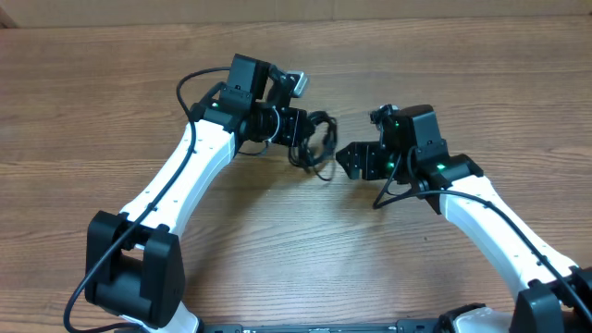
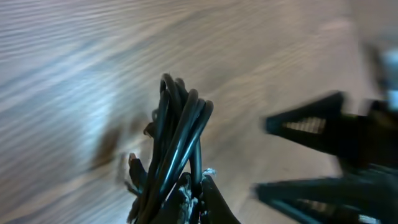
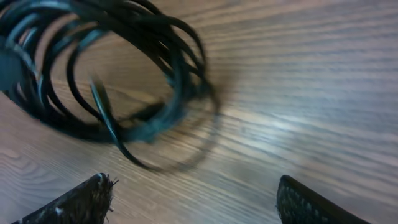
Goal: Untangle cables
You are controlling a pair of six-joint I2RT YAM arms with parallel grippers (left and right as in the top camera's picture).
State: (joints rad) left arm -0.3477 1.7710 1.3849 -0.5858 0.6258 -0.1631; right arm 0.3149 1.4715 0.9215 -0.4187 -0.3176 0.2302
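Coiled bundle of thin black flexible cables (image 1: 320,144), seen from above near the middle of the brown wood-grain tabletop (image 1: 277,245), between the two gripper heads. The loops lie stacked as a rough ring. In the right wrist view the coil (image 3: 106,74) fills the upper left and throws a soft shadow on the wood below it. Whether its lowest loops touch the surface cannot be told.

Left gripper (image 1: 302,129): its black fingers are pressed together on one side of the coil. In the left wrist view several parallel strands of the cables (image 2: 180,137) rise out of the pinch point at the bottom edge, where the left gripper (image 2: 196,202) clamps them tightly.

Right gripper (image 1: 351,159): it sits just beside the coil on the opposite side, apart from it, with its opening turned toward the loops. In the right wrist view its two textured black fingertips (image 3: 87,202) stand widely spread at the lower corners, with bare wood between them and nothing held. The right gripper (image 3: 196,196) is aimed at the coil's near edge. In the left wrist view the right gripper (image 2: 292,158) appears blurred, at the right, with its two fingers apart.

Both arms, white with black joints, reach in from the near edge of the table.
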